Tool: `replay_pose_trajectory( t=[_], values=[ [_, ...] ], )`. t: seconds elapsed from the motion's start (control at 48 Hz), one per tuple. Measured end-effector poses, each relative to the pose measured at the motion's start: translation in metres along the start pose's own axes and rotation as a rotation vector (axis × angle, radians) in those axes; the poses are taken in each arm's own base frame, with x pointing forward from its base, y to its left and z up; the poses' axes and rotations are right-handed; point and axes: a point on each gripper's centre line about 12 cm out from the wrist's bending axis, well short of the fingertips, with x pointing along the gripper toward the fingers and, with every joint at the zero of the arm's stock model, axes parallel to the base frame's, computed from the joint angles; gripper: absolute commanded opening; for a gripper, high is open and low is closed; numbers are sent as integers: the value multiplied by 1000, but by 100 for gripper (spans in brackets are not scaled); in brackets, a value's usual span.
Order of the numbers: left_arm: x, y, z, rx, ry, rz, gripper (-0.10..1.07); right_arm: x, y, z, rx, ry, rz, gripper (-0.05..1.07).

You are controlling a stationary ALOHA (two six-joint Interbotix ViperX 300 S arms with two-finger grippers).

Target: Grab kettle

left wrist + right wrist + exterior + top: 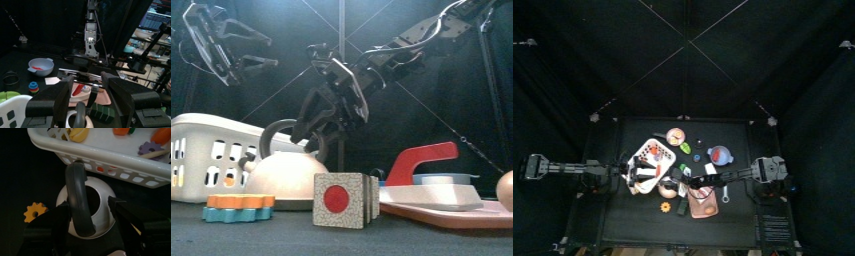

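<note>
Two jaws of our right claw [87, 220] straddle, unclosed, the white kettle's [285, 172] dark handle [80, 198] beside the white plastic basket [100, 153]; off-centre closure could tip it. Left claw [85, 87] hangs released.

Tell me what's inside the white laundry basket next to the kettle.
The white basket sits behind the kettle. The right wrist view shows small toy pieces inside: yellow, orange and a purple gear-like shape. Anything deeper is cut off by the frame or hidden behind the basket's walls.
</note>
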Motion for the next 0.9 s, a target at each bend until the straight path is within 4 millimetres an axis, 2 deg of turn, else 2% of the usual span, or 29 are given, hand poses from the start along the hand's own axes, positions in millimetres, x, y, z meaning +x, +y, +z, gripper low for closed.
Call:
replay_pose_trajectory(
  t=[0.375,0.896],
  values=[
    [0,0,0,0,0,0,86,0,2,0,10,0,4,58],
    [-1,0,-1,0,3,1,86,-3,2,4,16,-11,7,57]
  ],
)
